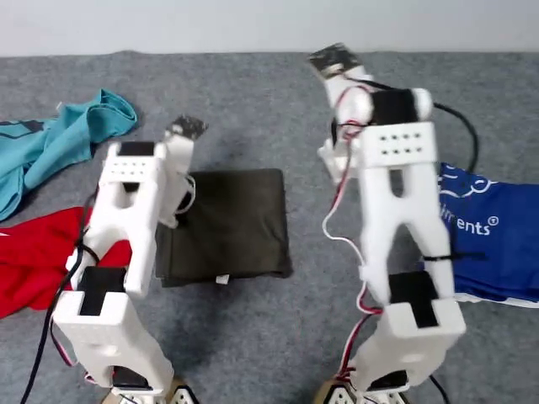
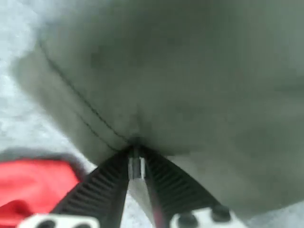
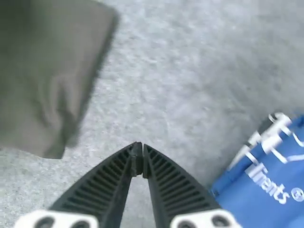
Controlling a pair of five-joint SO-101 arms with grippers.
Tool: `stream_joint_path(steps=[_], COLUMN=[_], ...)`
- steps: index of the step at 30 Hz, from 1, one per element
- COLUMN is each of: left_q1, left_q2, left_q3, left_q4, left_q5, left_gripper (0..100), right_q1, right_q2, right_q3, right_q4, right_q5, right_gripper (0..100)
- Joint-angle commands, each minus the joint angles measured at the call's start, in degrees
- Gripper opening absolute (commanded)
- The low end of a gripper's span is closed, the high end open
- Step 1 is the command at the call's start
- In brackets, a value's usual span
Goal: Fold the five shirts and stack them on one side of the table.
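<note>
Teal shirt (image 1: 59,135) lies crumpled far left, with the red shirt (image 1: 34,252) nearer my bases. My left jaws pinch the edge of the folded olive shirt (image 1: 232,223) mid-worktop. My right jaws are pressed together, empty, above the grey worktop (image 3: 199,71), beside the blue shirt (image 1: 497,236).

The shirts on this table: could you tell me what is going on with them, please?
Two robot arms are working on shirts on a grey table. The left gripper is shut on an edge of the folded dark green shirt in the middle. The right gripper is shut on nothing, over bare table between that shirt and the blue shirt. A red shirt and a teal shirt lie unfolded on the left side.
</note>
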Motion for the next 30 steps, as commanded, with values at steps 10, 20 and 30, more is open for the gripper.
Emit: stream_joint_path(steps=[10,20,30], left_q1=[-0.2,-4.5,-18.5], left_q2=[-12.5,-19.7,-42.5], left_q3=[-3.9,-2.4,-1.6], left_q4=[5.4,11.5,22.8], left_q5=[1.1,1.1,-2.4], left_gripper=[1,1,1], right_q1=[2.3,2.1,-2.4], right_q2=[-12.0,-16.7,-24.4], right_q3=[7.4,8.9,29.2], right_q4=[2.2,2.4,2.1], right_q5=[0.3,0.0,-8.4], right_gripper=[0.9,0.9,1.7])
